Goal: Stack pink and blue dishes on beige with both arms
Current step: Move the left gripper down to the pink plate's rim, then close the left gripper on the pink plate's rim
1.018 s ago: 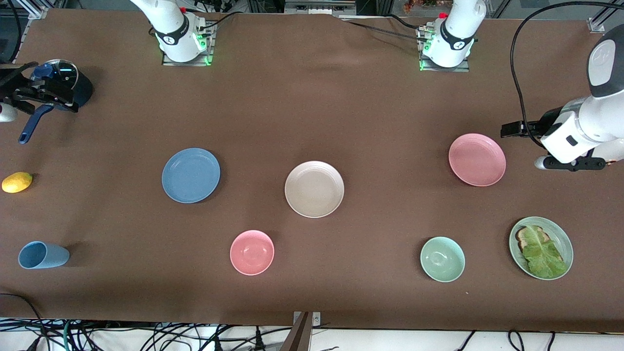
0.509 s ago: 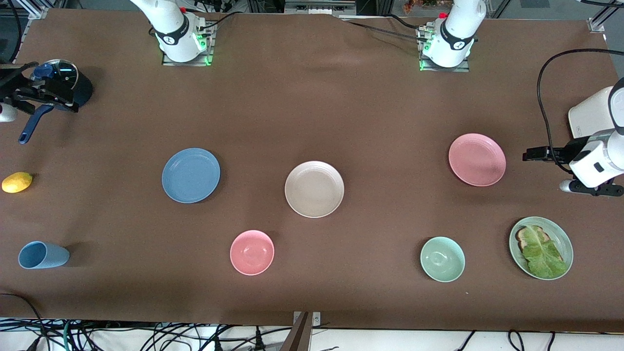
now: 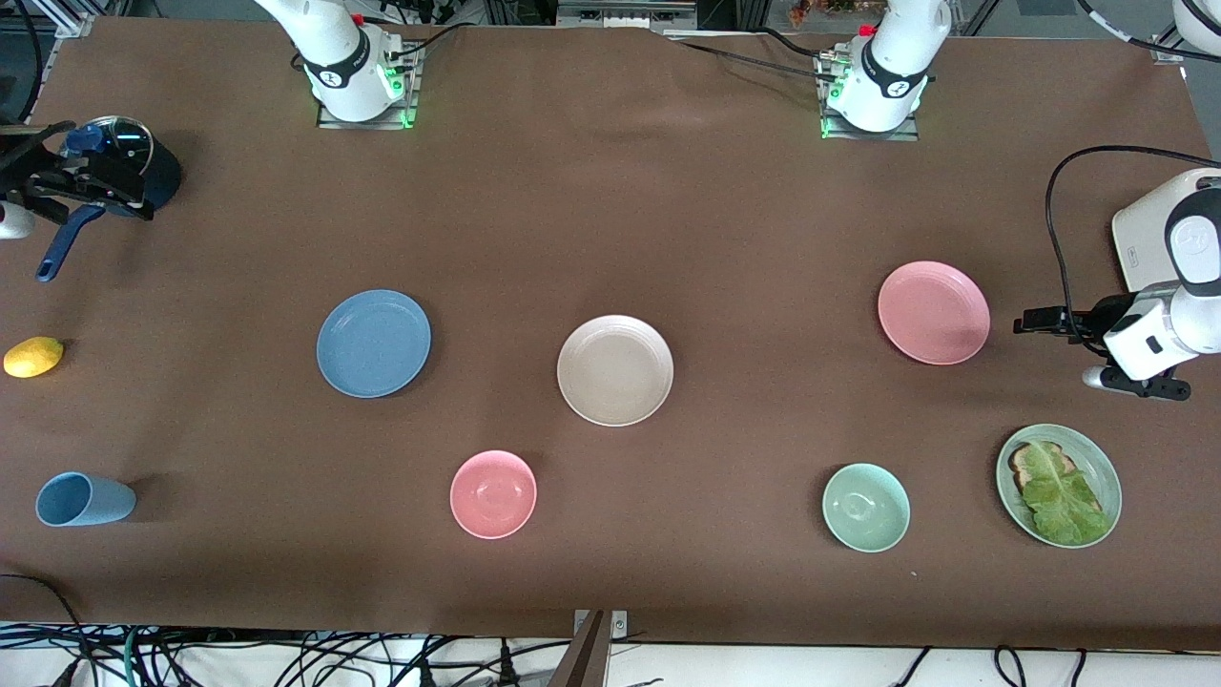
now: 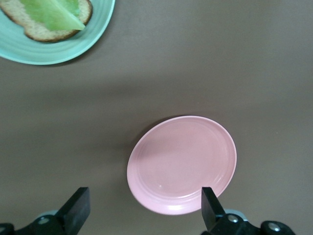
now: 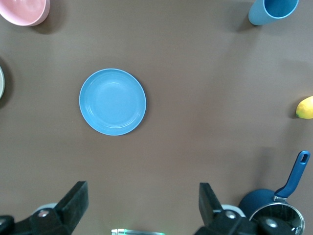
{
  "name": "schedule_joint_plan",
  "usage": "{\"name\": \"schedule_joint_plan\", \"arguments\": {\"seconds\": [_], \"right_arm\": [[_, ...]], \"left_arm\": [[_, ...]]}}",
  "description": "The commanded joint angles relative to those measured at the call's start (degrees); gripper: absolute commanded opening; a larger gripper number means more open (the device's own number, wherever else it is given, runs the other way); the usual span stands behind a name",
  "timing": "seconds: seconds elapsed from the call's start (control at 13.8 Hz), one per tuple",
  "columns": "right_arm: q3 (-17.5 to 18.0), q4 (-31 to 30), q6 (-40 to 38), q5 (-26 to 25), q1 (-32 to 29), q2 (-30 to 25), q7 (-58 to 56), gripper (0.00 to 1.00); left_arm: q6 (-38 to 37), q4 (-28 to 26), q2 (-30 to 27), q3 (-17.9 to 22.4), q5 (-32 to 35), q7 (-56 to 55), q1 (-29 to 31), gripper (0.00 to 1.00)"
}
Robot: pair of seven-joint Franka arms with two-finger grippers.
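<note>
Currently left gripper (image 4: 142, 213) hovering with fingers apart over bare brown table (image 3: 725, 239) beside matte pink plate (image 3: 933, 312), right gripper (image 5: 142, 203) waiting, fingers spread, above dark saucepan (image 3: 134, 162), dusty blue plate (image 3: 373, 343) and pale beige plate (image 3: 615, 369) sitting well apart mid-table.

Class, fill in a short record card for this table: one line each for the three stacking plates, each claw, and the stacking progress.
Beige plate: wide matte beige plate, mid-table, bare.
Blue plate: matte dusty blue plate, toward the right arm's end.
Pink plate: matte pastel pink plate, toward the left arm's end.
Left claw: left claw, open, beside the pink plate.
Right claw: right claw, open, above the lidded blue saucepan.
Progress: nothing stacked.
</note>
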Motion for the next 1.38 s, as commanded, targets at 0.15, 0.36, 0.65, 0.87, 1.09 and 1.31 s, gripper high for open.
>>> {"name": "schedule_joint_plan", "arguments": {"seconds": [0.15,0.36,0.65,0.87,1.09,1.31], "right_arm": [[0.36,-0.94,-0.59,-0.23,-0.28,-1.27,-0.33,1.00],[0.36,-0.85,-0.41,-0.23,-0.28,-1.27,-0.33,1.00],[0.44,-0.85,-0.59,-0.23,-0.28,-1.27,-0.33,1.00],[0.36,-0.85,-0.50,-0.23,-0.28,-1.27,-0.33,1.00],[0.36,-0.85,-0.59,-0.23,-0.28,-1.27,-0.33,1.00],[0.36,-0.85,-0.59,-0.23,-0.28,-1.27,-0.33,1.00]], "left_arm": [[12.44,-12.50,-3.01,-0.37,-7.43,9.71,2.96,1.00],[20.89,-20.69,-5.92,-0.37,-9.18,10.58,2.69,1.00],[29.94,-27.64,-6.80,-0.37,-14.36,18.21,3.13,1.00],[31.62,-29.23,-6.71,-0.28,-17.97,24.19,4.53,1.00],[33.92,-31.08,-6.54,-0.28,-19.90,26.66,5.50,1.00],[34.96,-30.99,-4.79,-0.28,-22.19,28.95,6.12,1.00]]}}
